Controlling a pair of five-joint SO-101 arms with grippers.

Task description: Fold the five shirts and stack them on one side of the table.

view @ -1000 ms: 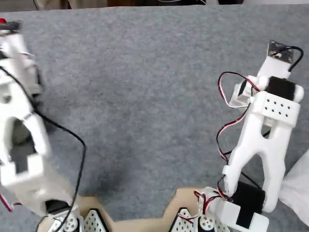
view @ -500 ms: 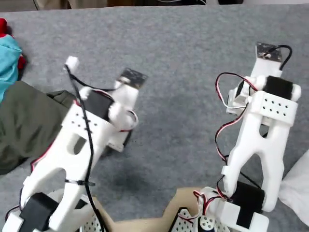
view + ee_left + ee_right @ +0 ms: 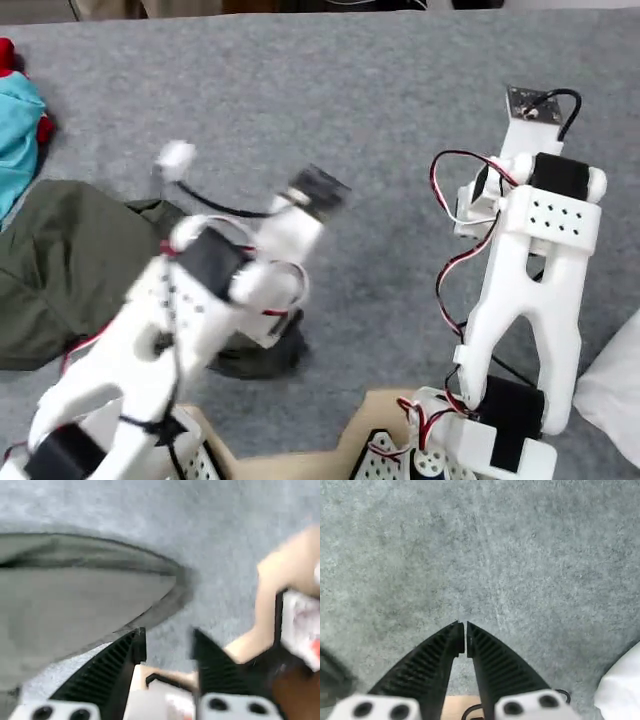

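While the left gripper (image 3: 167,642) hung low over the grey table (image 3: 350,90), its two jaws stood apart, and bare grey cloth showed in the gap between them. Out past the ribbed jaw lay the olive shirt (image 3: 75,595), loose and unfolded, its dark curved edge running in close to that jaw's tip; whether the two touched could not be told. On the far side of the other jaw a tan board (image 3: 280,575) came into sight, blurred.

From above, the olive shirt (image 3: 60,260) was spread behind and beside the left arm (image 3: 190,300), rumpled, with one edge reaching towards the dark jaws under the wrist. Well beyond it from the jaws, at the table's edge, lay a teal shirt (image 3: 15,125) with a bit of red garment (image 3: 8,50) just behind it.

The right gripper (image 3: 465,632) had its jaws together, tips touching or nearly so — clamped on nothing but themselves, with plain table ahead of them. A white shirt (image 3: 620,685) sat off to one side of the jaws and back towards the arm's base, apart from them. In the high view that white shirt (image 3: 615,385) lay beside the lower part of the right arm (image 3: 540,260), at the table's edge.
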